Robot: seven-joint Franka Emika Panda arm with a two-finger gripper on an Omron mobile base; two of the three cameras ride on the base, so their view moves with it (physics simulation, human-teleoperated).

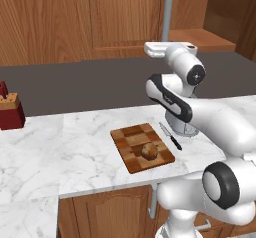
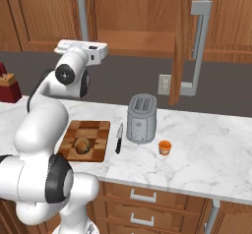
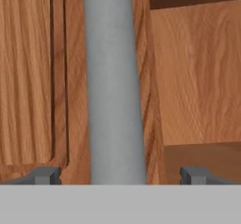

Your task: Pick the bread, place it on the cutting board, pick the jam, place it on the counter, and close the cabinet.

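The bread (image 1: 148, 151) (image 2: 81, 145) lies on the checkered cutting board (image 1: 131, 136) (image 2: 96, 130). The orange jam (image 2: 165, 147) stands on the marble counter (image 2: 211, 159) right of the toaster. The cabinet (image 2: 135, 7) has its right door (image 2: 181, 46) swung out edge-on, and its shelf (image 1: 200, 37) shows inside. My gripper (image 3: 121, 175) is open and raised at the cabinet. A vertical grey bar handle (image 3: 115, 82) (image 1: 167, 12) (image 2: 82, 14) stands in the gap between its fingertips (image 3: 47, 175), and I cannot tell whether they touch it.
A grey toaster (image 2: 141, 118) and a black-handled knife (image 2: 118, 138) (image 1: 170, 136) sit between board and jam. A red knife block (image 1: 10, 112) stands far left. The open door's bar handle (image 2: 198, 46) juts out over the counter at the right.
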